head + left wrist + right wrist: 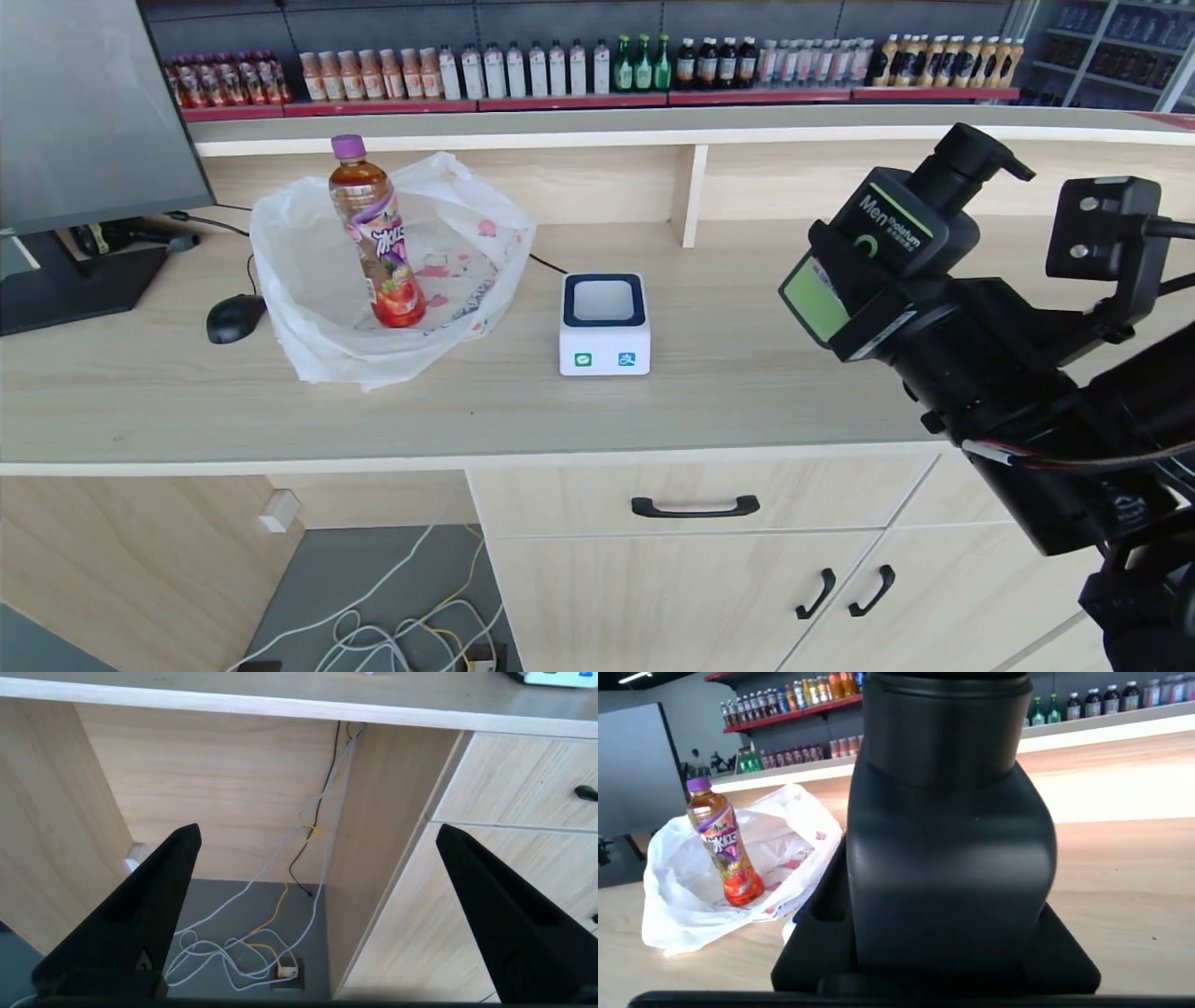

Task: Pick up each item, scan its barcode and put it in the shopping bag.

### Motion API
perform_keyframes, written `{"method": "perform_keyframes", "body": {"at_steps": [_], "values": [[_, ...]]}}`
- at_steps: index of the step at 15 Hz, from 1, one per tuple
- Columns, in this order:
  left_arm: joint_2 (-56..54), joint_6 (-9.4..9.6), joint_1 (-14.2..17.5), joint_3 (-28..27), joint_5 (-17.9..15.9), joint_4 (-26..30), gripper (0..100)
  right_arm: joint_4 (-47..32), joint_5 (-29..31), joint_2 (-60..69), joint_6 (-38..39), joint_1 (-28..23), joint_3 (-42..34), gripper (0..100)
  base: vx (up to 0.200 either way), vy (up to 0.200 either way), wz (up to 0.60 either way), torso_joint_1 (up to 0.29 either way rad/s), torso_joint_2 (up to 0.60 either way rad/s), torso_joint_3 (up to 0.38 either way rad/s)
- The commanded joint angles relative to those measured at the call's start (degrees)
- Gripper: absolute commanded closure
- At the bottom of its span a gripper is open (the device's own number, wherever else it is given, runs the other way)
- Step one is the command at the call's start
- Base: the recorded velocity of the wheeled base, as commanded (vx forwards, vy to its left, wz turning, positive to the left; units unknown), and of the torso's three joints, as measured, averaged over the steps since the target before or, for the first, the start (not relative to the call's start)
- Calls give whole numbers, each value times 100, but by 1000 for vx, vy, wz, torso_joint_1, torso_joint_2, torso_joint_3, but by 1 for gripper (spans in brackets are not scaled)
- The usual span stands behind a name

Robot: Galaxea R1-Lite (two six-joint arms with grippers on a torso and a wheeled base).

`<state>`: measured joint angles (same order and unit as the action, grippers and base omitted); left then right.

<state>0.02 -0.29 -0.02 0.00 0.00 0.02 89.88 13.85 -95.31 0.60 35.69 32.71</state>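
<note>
Pale wood forms the long counter, on whose left half a crumpled white plastic shopping bag is spread open. Above the counter's right end, a black pump bottle with a green label is pinched between the jaws of the right gripper. A red tea bottle with a purple cap is stood inside the bag, so one item is judged done. A small white box scanner is set near the counter's middle; scanning and bagging of the pump bottle are judged left. The left gripper is held at the counter's front edge, jaws spread around nothing.
</note>
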Motion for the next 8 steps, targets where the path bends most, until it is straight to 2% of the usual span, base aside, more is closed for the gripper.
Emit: {"method": "perform_keyframes", "body": {"at_steps": [1,8], "values": [[-2,-6,2,0,0,-2,0,12,-14,82,2,-1,16,100,0,200,0,2,2,2],[-2,-6,-6,0,0,-2,0,12,-23,153,11,-1,-19,100,0,200,0,1,2,1]]}}
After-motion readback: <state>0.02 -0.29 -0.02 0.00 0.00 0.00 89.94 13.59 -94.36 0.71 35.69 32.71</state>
